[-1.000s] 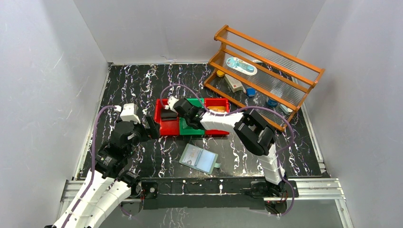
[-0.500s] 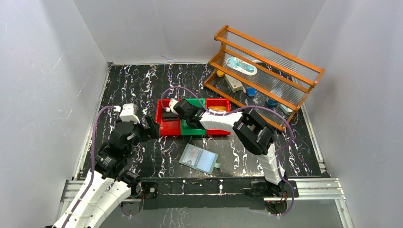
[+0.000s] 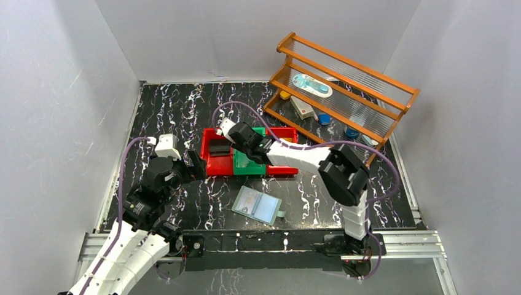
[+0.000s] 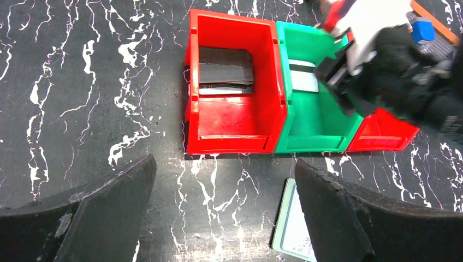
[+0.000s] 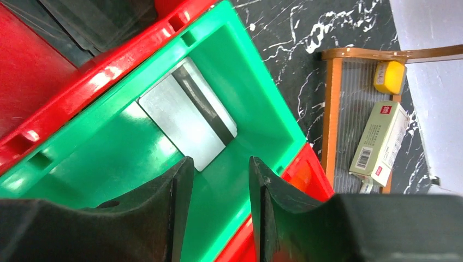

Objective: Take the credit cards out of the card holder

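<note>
My right pincer (image 5: 218, 166) hangs over the green bin (image 5: 256, 103), fingers apart and empty, with the grey card (image 5: 185, 123) flat just past its tips, so I should lift straight up, clear of the walls, then head for the card holder (image 3: 258, 206) in front of it.

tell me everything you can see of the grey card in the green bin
The grey card is a thin silvery rectangle, plain-faced, with a dark band along one long edge: stripe or second card, unclear. It lies on the floor of the green bin, toward its far wall. The right tool hangs above it, open, not touching.
</note>
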`<action>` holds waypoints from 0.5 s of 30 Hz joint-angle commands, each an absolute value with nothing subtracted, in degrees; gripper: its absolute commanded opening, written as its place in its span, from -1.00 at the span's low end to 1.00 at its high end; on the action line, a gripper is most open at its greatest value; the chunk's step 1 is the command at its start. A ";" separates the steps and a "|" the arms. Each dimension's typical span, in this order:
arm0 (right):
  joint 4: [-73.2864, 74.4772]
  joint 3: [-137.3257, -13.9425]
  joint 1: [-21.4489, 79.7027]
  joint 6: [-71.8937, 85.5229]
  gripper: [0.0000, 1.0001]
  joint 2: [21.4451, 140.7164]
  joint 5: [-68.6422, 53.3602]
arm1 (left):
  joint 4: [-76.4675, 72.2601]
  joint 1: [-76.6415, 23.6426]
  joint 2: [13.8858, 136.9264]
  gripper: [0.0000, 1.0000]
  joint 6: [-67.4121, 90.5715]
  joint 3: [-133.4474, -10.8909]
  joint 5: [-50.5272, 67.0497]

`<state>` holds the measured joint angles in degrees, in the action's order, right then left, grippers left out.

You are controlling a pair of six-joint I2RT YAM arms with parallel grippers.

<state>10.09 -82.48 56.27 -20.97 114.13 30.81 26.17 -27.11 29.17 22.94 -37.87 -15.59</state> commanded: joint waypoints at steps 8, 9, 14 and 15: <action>11.96 -72.20 56.13 17.04 0.16 94.74 25.17 | 26.71 -26.90 28.66 0.97 22.58 -37.37 -15.88; 13.04 -71.15 56.15 21.12 0.14 93.83 22.92 | 26.72 -26.89 28.64 0.97 22.59 -37.40 -15.83; 6.81 -59.97 56.21 38.67 0.10 85.97 14.02 | 26.72 -26.89 29.53 0.97 22.42 -37.46 -15.23; 4.15 -57.12 56.24 41.67 0.10 84.26 13.02 | 26.72 -26.89 29.74 0.97 22.37 -37.44 -15.11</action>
<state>9.74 -65.30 56.23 22.13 90.56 20.38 26.26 -27.11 29.32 22.94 -37.87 -15.51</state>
